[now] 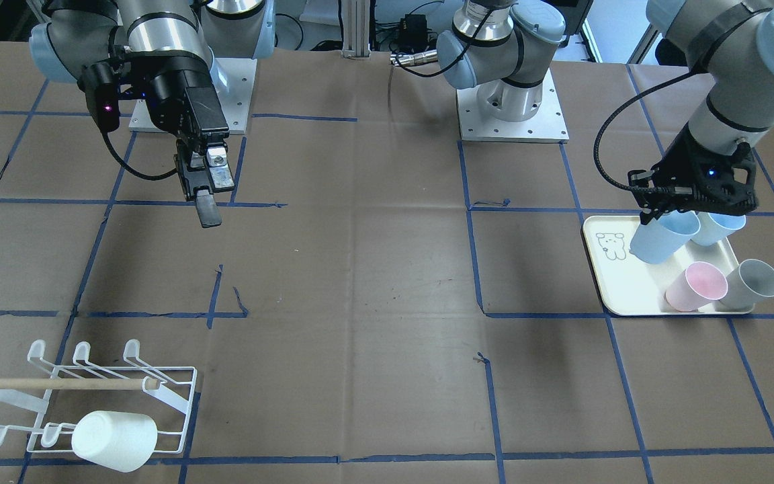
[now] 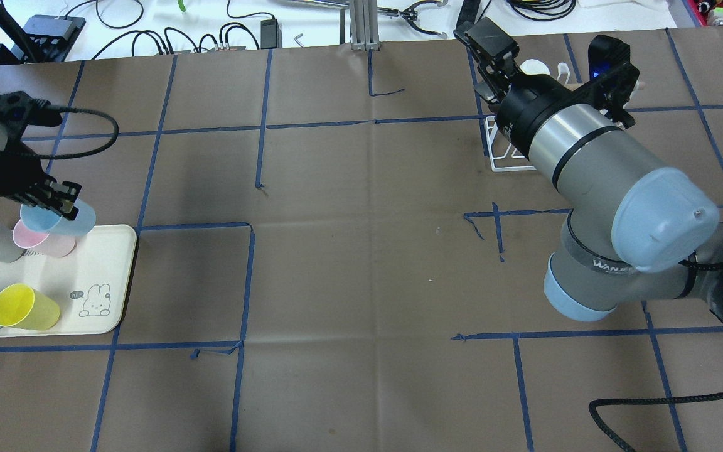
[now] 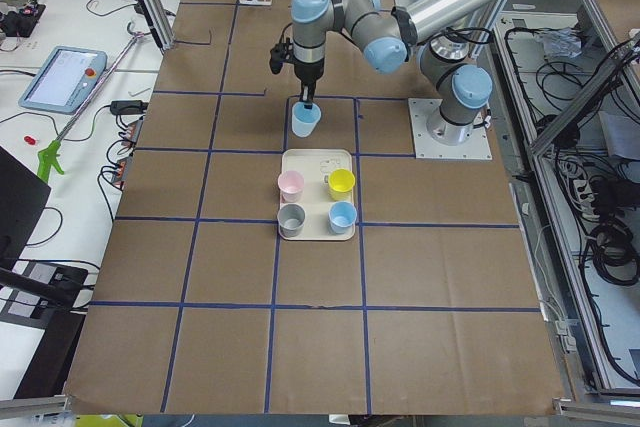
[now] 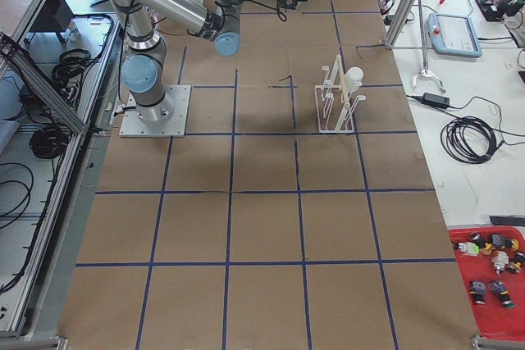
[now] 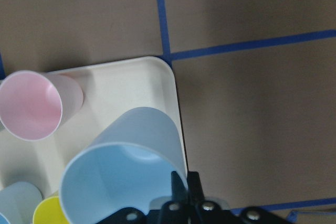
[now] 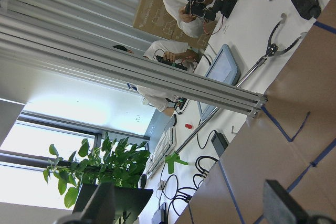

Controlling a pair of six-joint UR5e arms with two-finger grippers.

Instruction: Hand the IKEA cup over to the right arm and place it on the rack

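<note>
My left gripper (image 1: 662,216) is shut on the rim of a light blue cup (image 1: 661,240) and holds it tilted well above the far corner of the cream tray (image 1: 619,286). In the left wrist view the fingers (image 5: 181,187) pinch the cup's (image 5: 126,171) rim. In the overhead view this gripper (image 2: 54,204) and cup (image 2: 63,220) are at the left. My right gripper (image 1: 207,195) is open and empty, raised near its base, far from the cup. The white wire rack (image 1: 91,396) carries a white cup (image 1: 115,440) on one prong.
The tray also holds a pink cup (image 1: 696,286), a grey cup (image 1: 753,286), another blue cup (image 1: 719,228) and a yellow cup (image 2: 22,307). In the overhead view the right arm hides most of the rack (image 2: 506,160). Brown paper with blue tape lines covers the table.
</note>
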